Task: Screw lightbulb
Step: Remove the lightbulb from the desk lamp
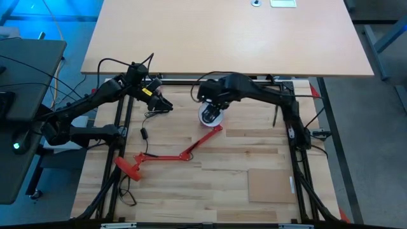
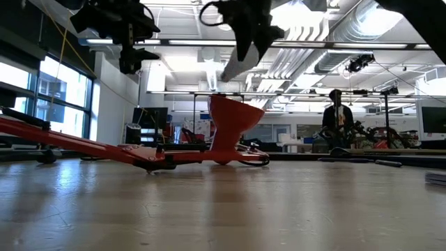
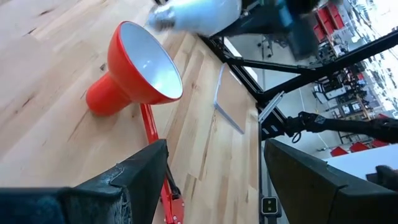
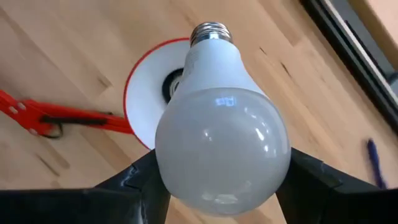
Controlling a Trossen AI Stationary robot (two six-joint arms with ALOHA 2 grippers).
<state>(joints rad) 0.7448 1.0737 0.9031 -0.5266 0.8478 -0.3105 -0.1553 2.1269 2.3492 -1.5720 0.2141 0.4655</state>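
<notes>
Right gripper [image 4: 217, 180] is clamped on the wide end of the bulb [image 4: 221, 134], a finger [image 4: 140, 180] pressing each side, screw base pointing down at the white inside of the red lamp shade [image 4: 146, 102]; bulb is in the air just above the shade, not yet in the socket, near the middle of the table's [image 1: 241, 172] far edge. Left gripper [image 1: 159, 102] hangs just beside it toward the far-left, jaws spread wide, holding nothing.
</notes>
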